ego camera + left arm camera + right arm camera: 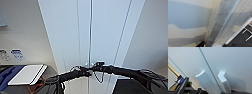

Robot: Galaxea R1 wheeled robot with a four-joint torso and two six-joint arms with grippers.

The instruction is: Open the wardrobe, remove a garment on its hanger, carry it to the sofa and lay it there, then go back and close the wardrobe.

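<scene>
The wardrobe [105, 30] stands right in front of me, tall and white, with both doors shut along the middle seam. Its two small white handles [205, 80] [223, 79] sit side by side at the seam and show large in the right wrist view. My left gripper [87, 73] reaches in from the left to the seam just below the handles. My right gripper [96, 67] comes from the right and is at the handles' height, against the door. The left wrist view looks closely along the white door surfaces [190, 15]. The shut doors hide the garment and its hanger.
A white flat board [26, 74] lies on an orange frame [35, 86] at the lower left, beside a dark blue object [8, 75]. Labels [17, 54] hang on the left wall. Dark floor with white rails [245, 36] lies beside the wardrobe.
</scene>
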